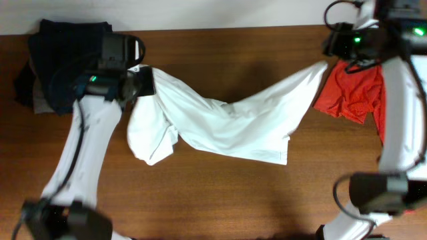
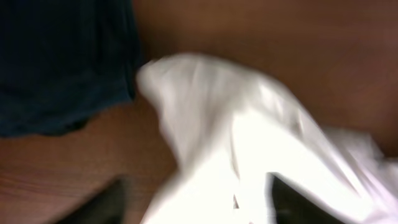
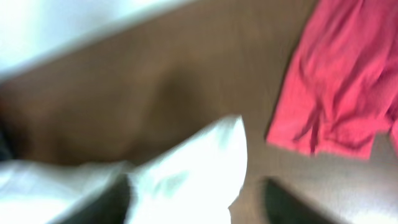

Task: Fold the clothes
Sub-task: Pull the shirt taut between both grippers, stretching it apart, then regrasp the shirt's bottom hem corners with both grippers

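Note:
The white long-sleeved shirt lies stretched across the table, one end at the far left and one sleeve reaching far right. My left gripper is at its left end. In the blurred left wrist view the shirt runs between my spread fingers. My right gripper is at the sleeve end. In the right wrist view that sleeve lies between my wide-apart fingers. The red tee lies crumpled at the far right, also in the right wrist view. Green lights show on my grippers.
A pile of dark navy clothes sits at the table's far left corner, also in the left wrist view. The brown wooden table ends at a pale wall along the back.

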Robot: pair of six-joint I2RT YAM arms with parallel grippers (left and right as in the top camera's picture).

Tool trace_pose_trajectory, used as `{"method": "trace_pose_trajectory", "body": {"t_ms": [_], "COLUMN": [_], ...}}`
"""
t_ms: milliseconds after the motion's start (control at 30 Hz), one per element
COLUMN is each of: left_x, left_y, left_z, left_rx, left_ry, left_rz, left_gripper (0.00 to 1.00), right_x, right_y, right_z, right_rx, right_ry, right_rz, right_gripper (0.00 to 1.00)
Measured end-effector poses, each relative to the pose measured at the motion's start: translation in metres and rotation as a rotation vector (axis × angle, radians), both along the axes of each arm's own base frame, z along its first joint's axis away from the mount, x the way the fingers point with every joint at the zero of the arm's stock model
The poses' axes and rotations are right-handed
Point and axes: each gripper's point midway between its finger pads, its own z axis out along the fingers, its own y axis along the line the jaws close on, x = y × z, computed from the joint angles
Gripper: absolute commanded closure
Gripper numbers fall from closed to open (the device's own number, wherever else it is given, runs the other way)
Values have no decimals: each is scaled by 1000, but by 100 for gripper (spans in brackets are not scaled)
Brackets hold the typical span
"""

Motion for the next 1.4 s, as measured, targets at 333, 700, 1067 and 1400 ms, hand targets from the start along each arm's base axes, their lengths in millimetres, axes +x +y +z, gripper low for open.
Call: {"method": "trace_pose_trajectory", "body": {"t_ms": [333,700,1067,1400], "left_x": [-112,-155,-141,-151], "left_y": [31,-24,-33,-9], "left_z": [0,-119,-212,-211], "left_rx": [-23,-76,63,184], "left_ry": [337,449,561,609], "left_rz": [56,-120,-147,-85], "left_gripper": [1,4,63,99], "right_x": [-75,-137,-132,-164], "right_y": [9,50,57,71], "right_z": [-36,-103,-119,-192], "right_rx": [31,-120,-81,19], "right_ry": [360,522,514,619], "right_rz": [15,83,90,68], "right_gripper": [1,1,1,1]}}
